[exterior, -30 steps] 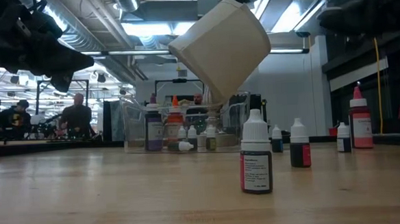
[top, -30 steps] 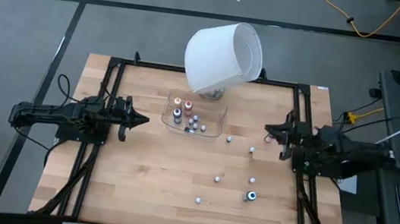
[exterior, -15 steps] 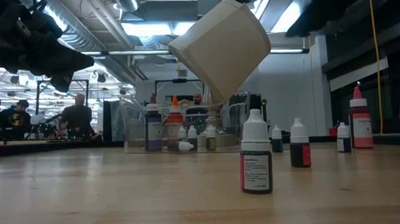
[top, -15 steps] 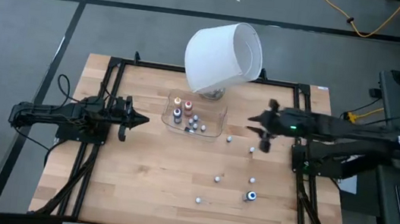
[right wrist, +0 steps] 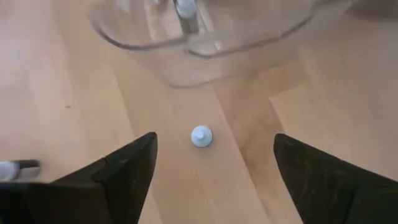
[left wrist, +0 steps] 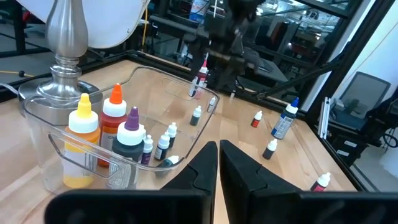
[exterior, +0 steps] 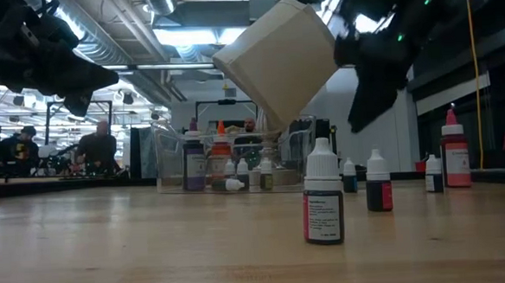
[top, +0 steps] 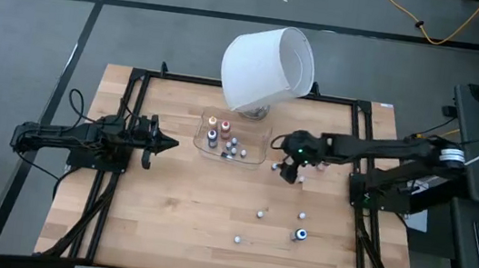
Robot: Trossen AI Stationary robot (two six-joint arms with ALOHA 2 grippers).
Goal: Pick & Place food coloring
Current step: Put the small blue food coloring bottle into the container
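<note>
Several food coloring bottles (top: 298, 235) stand scattered on the worktop (top: 175, 209); others sit in the clear tray (top: 260, 155). Right gripper (top: 287, 172) hovers, fingers (right wrist: 118, 171) spread wide, above one white-capped bottle (right wrist: 201, 135) just beside the tray. Left gripper (top: 168, 144) waits at the worktop's left side, fingers (left wrist: 196, 177) closed.

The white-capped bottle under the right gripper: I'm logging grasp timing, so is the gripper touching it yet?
Apart. The right wrist view shows the right gripper open, with bare wood between each finger and the white-capped bottle.

clear tray (right wrist: 205, 37) cut off, bottle (right wrist: 15, 168) blurred.
</note>
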